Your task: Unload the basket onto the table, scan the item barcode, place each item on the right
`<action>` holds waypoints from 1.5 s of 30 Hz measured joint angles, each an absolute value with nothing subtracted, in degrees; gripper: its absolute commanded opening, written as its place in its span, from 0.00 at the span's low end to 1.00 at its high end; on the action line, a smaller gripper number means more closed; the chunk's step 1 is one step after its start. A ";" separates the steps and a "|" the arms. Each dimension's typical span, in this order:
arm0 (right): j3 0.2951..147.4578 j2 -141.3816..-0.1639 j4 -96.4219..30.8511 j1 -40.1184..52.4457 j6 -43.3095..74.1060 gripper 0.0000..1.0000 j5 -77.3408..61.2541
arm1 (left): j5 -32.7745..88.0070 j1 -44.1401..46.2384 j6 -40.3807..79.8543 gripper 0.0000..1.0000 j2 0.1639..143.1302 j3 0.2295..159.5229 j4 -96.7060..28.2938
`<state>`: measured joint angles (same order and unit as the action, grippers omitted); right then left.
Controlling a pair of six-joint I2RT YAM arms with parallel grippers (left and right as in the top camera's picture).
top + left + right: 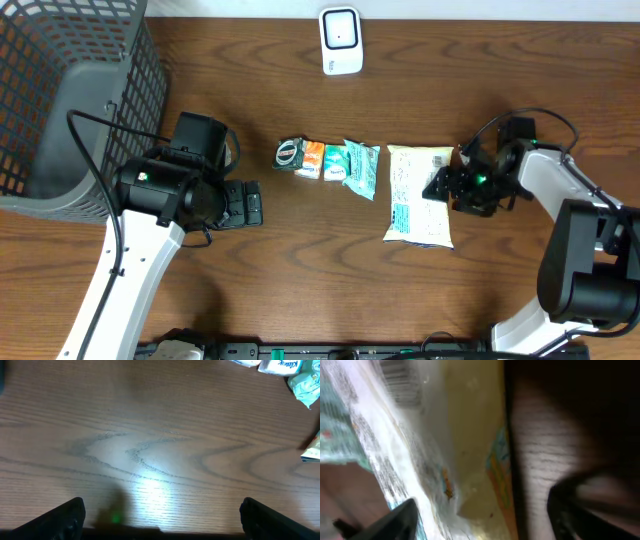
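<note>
Bare wooden table [300, 280] lies open along the whole near side and between the left gripper [256, 203] and the row of small packets [330, 160]. That row and the snack bag [415, 205] bar the middle, and the grey mesh basket [60, 100] fills the far left corner. An open strip runs between the packets and the white scanner [340, 42].

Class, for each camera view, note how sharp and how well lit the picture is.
Overhead: sharp, evenly lit, the packet crisp. Left wrist: a bright glare patch on the table, otherwise mildly soft. Right wrist: heavily blurred, the packet smeared, with deep shadow on the right.
</note>
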<state>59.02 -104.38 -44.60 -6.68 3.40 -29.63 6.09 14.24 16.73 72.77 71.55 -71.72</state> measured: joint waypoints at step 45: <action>51.53 -103.28 -31.09 -4.64 10.98 0.01 -39.07 | 6.09 14.24 16.73 0.97 72.77 71.55 -71.75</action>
<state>51.53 -103.28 -31.09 -4.64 10.98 -39.07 6.09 14.24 16.73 72.77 71.55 -71.75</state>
